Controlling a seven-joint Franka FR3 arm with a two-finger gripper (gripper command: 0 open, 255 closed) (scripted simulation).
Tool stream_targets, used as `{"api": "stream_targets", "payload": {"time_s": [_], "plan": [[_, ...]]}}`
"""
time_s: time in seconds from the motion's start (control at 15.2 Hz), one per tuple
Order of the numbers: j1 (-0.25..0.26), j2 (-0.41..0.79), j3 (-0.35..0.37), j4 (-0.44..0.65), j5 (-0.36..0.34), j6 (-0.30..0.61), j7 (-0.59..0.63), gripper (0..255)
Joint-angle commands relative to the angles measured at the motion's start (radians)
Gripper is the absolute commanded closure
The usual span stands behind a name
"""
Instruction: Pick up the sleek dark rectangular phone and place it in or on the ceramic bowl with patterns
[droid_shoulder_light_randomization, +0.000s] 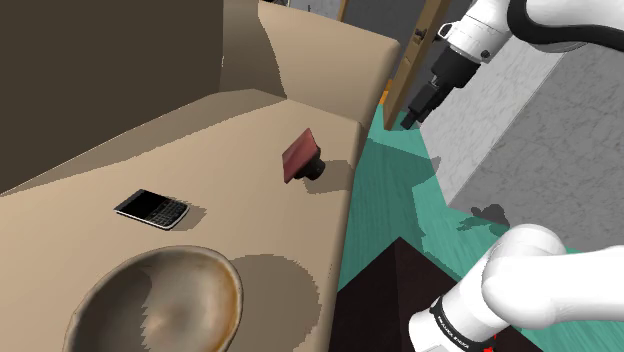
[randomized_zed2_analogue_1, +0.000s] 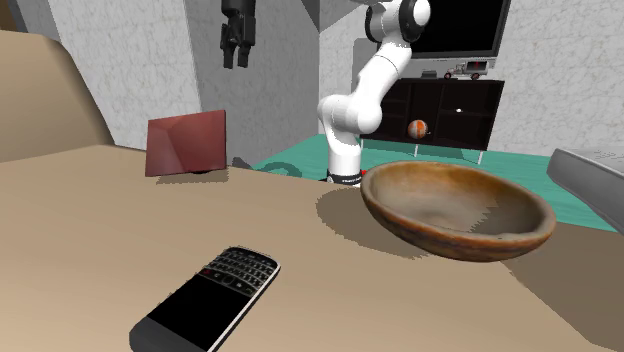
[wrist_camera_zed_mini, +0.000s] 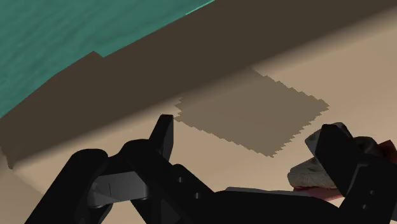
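Phone (droid_shoulder_light_randomization: 152, 209), black with a keypad, lies flat on the tan sofa seat, at 12 o'clock from the brown bowl (droid_shoulder_light_randomization: 215, 290) in the shoulder view, near it but apart. Your gripper (droid_shoulder_light_randomization: 412, 118) hangs high beyond the sofa seat's edge, at 2 o'clock from the phone. Its fingers (wrist_camera_zed_mini: 164, 130) stand wide apart, holding nothing. A dark red block (droid_shoulder_light_randomization: 298, 157) stands between phone and gripper.

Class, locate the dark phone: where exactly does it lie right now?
In the shoulder view the phone lies flat on the tan sofa seat, toward the left, just beyond the brown bowl and well left of the red slab.
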Motion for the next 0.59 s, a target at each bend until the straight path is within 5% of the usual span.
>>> {"api": "stream_targets", "payload": {"time_s": [0.0, 0.53], "plan": [[0.0, 0.0, 0.0, 0.0, 0.0, 0.0, 0.0, 0], [0.066, 0.147, 0.153, 0.036, 0.072, 0.081, 0.13, 0]]}}
